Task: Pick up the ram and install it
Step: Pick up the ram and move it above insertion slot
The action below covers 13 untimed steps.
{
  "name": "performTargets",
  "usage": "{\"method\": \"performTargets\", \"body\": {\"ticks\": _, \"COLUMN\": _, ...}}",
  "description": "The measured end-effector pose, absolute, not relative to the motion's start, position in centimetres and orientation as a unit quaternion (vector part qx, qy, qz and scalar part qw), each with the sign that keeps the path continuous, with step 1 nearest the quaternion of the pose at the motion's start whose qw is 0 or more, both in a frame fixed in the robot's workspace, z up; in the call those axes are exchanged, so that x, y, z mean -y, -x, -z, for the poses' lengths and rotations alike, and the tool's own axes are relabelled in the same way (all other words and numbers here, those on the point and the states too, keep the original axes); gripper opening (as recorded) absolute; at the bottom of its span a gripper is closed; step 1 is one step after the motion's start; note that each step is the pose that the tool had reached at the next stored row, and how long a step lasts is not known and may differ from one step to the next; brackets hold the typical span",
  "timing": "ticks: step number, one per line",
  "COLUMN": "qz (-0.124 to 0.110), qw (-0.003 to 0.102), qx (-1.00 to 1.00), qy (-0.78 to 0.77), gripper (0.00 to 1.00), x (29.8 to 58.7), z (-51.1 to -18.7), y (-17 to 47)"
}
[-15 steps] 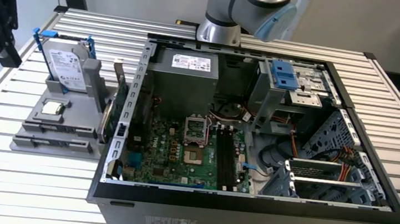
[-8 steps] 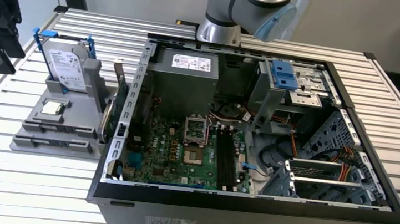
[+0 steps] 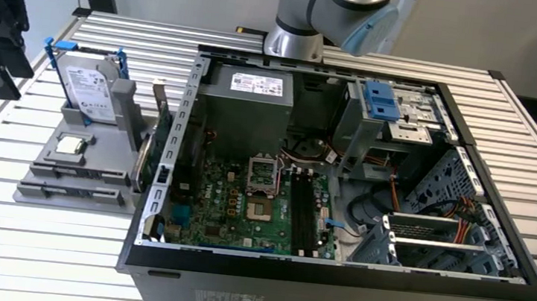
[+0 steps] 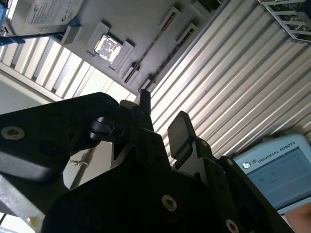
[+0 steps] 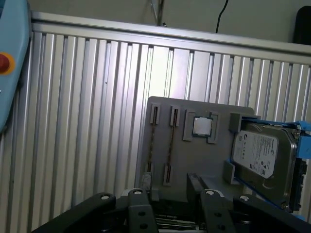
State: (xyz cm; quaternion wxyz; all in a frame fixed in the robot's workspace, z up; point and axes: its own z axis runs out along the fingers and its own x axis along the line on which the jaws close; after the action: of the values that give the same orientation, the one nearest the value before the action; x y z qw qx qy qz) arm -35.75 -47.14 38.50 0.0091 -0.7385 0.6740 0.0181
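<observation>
Hanging above the gray holder (image 5: 194, 155) on the tabletop (image 5: 87, 121), gripper (image 5: 169, 182) jaws spread apart, holding nothing. Standing on its thin edge in a slot of that holder: the ram (image 5: 171, 145), untouched, near the little square chip (image 5: 202, 126) and the hard drive (image 5: 260, 155).

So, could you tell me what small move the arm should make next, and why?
Probably lower toward the grey holder: the ram stands edge-on in its slot in the first wrist view, ungripped, and the second wrist view shows the fingers apart and empty.
</observation>
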Motion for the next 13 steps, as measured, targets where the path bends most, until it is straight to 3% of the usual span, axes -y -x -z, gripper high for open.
{"method": "performTargets", "body": {"ticks": 13, "qz": -0.018, "qw": 0.008, "qx": -0.673, "qy": 0.740, "gripper": 1.00, "x": 47.1, "z": -37.3, "y": 35.4}}
